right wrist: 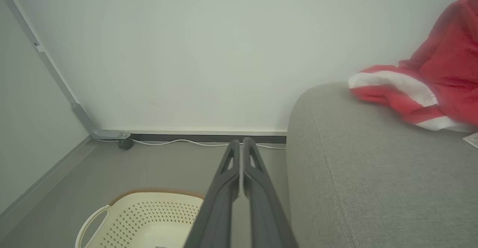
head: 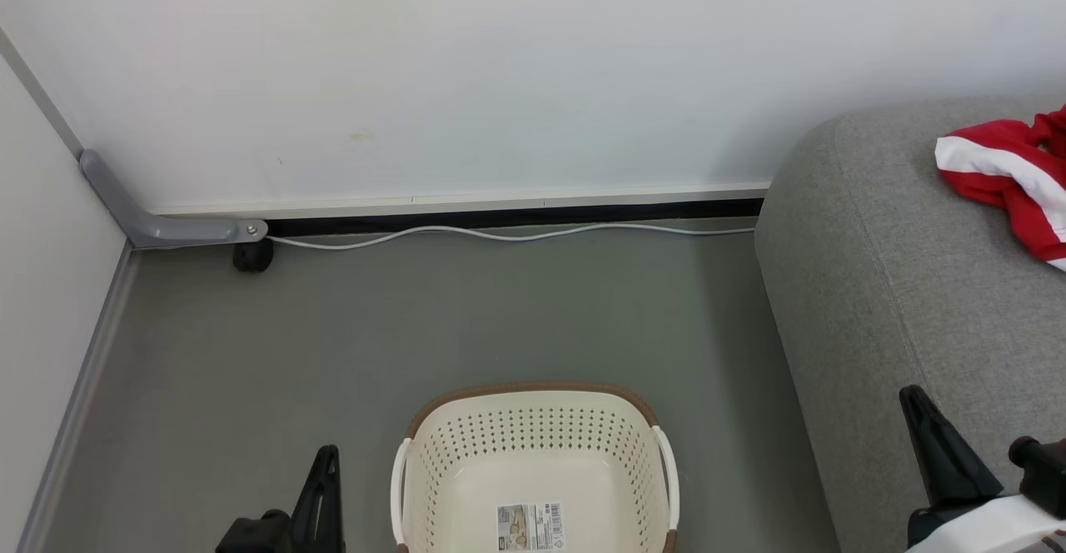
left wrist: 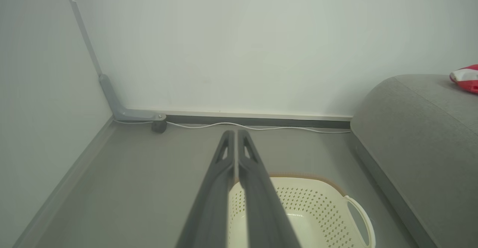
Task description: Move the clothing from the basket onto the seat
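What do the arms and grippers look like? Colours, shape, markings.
The left gripper and right gripper match: two long dark grey fingers tapering to narrow tips, each with a triangular cut-out near the tip. No markings visible. The right forearm is white, with a black knob above it.

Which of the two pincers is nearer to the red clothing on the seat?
The right pincer: it is before the grey seat where the clothing lies. The left pincer is over the floor, on the other side of the basket.
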Controlling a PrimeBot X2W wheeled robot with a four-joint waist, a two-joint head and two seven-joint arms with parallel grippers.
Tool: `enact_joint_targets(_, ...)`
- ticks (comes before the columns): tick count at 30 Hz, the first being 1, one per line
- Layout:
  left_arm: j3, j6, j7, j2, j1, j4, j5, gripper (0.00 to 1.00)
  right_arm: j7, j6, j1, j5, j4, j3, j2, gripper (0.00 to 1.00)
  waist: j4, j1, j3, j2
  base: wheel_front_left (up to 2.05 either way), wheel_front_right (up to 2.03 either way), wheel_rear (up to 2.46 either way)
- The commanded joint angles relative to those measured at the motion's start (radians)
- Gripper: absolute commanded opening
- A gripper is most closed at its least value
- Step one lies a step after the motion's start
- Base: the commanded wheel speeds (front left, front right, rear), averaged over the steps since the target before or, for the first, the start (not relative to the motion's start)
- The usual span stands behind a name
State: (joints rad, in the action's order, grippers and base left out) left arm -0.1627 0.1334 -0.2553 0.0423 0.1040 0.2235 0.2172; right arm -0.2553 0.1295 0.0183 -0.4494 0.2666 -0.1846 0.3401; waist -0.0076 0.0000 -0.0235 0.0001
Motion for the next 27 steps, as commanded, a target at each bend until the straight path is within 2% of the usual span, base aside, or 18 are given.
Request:
enact_joint_targets(1,0.002,-0.004,0.003,0.002,-0.003,-0.017,0.02,0.0,0.004,0.0,0.011,-0.017,-0.015,0.009,0.011,0.0,0.0,0.0001,0.0,-0.0001,0.0,0.0,0.0)
enact_joint_targets(6,0.01,-0.013,0.015,0.006,-0.01,-0.018,0.08,0.0,0.018,0.0,0.013,-0.065,-0.017,0.019,0.001,0.0,0.0,0.0022,0.003,-0.0001,0.0,0.0,0.0)
enact_joint_targets(11,0.017,-0.023,0.026,0.009,-0.019,-0.014,0.14,0.0,0.031,0.0,0.017,-0.113,-0.016,0.029,-0.01,0.0,0.001,0.0001,0.002,-0.0001,0.0,0.0,0.0)
enact_joint_targets(27,0.039,-0.057,0.063,0.018,-0.047,-0.004,0.316,0.0,0.073,0.0,0.027,-0.256,-0.015,0.061,-0.044,0.0,0.002,0.0,0.005,-0.0001,0.0,0.0,0.0)
